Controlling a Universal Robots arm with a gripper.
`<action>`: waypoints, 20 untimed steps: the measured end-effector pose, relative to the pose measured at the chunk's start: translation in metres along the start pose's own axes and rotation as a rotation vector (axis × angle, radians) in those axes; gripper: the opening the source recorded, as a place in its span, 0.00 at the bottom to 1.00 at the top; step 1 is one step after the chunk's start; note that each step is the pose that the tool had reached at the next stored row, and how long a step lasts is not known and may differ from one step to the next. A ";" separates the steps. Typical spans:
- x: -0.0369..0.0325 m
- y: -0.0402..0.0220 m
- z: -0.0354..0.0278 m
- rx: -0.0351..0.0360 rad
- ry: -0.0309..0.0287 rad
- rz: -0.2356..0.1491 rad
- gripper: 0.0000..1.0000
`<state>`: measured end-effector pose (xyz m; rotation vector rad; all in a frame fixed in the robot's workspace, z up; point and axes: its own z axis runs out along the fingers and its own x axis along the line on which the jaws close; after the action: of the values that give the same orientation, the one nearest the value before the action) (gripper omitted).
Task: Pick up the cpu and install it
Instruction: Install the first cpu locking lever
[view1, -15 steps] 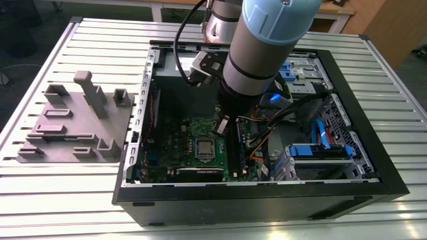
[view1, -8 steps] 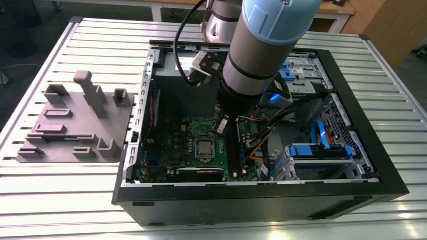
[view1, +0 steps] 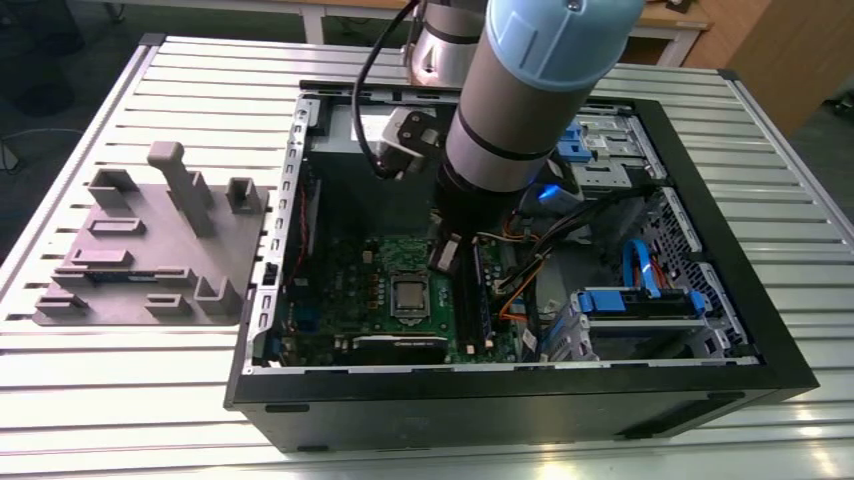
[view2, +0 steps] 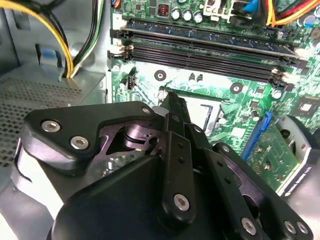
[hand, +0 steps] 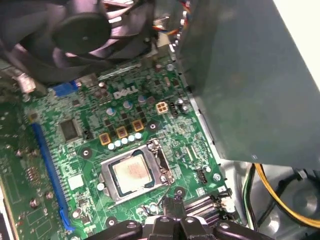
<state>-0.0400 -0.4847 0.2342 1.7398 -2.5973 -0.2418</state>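
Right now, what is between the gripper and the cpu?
In the first wrist view, just the socket's metal frame and a strip of green board lie between the gripper and the cpu.

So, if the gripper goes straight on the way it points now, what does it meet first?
Probably the green board beside the socket frame, between the cpu and the memory slots. Depth is unclear, so the gripper might touch that frame first.
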 end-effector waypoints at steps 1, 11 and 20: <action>0.0005 -0.0001 0.0001 -0.0006 0.0011 -0.008 0.10; 0.0044 -0.0005 0.0022 -0.0043 0.0107 -0.082 0.10; 0.0071 -0.0001 0.0022 0.0013 0.0132 -0.131 0.10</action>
<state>-0.0429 -0.4910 0.2314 1.9070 -2.4781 -0.2287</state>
